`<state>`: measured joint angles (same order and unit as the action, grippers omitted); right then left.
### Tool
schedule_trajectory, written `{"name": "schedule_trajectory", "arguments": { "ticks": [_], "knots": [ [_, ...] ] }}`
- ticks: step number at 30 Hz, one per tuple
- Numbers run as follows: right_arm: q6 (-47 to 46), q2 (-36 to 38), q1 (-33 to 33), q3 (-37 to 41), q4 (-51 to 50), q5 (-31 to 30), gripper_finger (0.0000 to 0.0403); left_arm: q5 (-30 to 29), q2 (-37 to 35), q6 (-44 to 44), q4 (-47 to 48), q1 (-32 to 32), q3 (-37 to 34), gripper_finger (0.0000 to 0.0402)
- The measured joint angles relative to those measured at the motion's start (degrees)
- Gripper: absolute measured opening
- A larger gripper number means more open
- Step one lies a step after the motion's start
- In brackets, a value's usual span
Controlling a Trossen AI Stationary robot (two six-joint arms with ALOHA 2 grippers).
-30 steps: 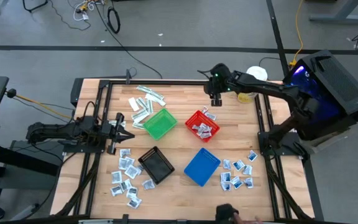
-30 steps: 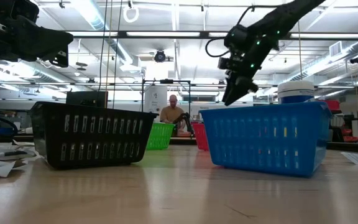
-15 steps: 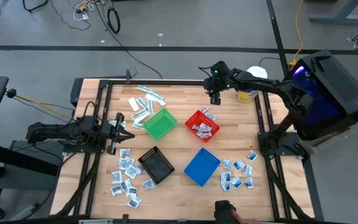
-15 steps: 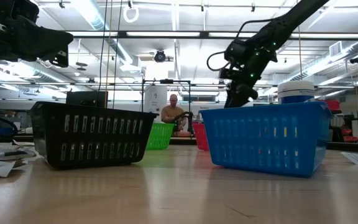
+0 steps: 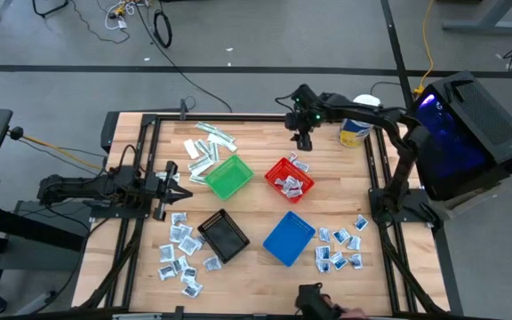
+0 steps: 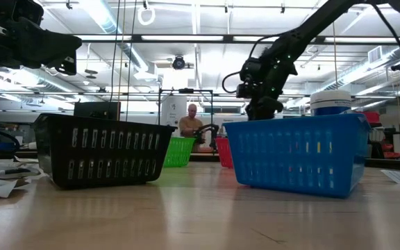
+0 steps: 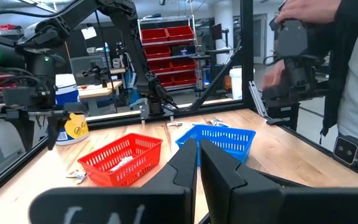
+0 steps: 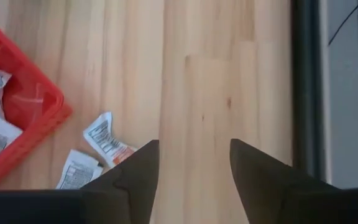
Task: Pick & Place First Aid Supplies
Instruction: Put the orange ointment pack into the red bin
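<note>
High view, near to far: white-and-blue sachets [image 5: 180, 258] strewn near left and near right around black basket [image 5: 223, 236] and blue basket [image 5: 289, 237]. Left hand [image 5: 172, 184] pinched shut, empty, at desk's [image 5: 256, 209] left edge. Red basket [image 5: 289, 178] holding sachets. Right hand [image 5: 303, 141] fingers parted, empty, above far desk beside two loose packets [image 8: 101, 149].

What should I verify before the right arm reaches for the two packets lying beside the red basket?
1. Right gripper open, nothing between its fingers: ok.
2. Right gripper centred over the two loose packets: not ok, they lie off to one side of it.
3. Packets lie flat on the table, outside the red basket: ok.
4. Left gripper shut, waiting at the table's left edge: ok.
5. Yellow-labelled tub apart from the gripper: ok.
6. Height above the packets: about a hand's width.
</note>
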<state>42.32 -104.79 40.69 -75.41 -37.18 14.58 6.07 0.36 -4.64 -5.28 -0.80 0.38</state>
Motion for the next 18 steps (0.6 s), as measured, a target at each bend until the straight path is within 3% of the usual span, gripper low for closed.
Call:
{"name": "schedule_trajectory", "arguments": {
  "ticks": [9, 18],
  "knots": [
    [9.1, -0.2, -2.1, 2.6, -0.6, -0.5, 0.0277, 0.0, 0.0, 0.0, 0.0, 0.0, 0.0, 0.0025],
    [17.6, -0.2, -2.5, 5.3, -0.7, -0.6, 0.0286, 0.0, 0.0, 0.0, 0.0, 0.0, 0.0, 0.0025]
  ]
}}
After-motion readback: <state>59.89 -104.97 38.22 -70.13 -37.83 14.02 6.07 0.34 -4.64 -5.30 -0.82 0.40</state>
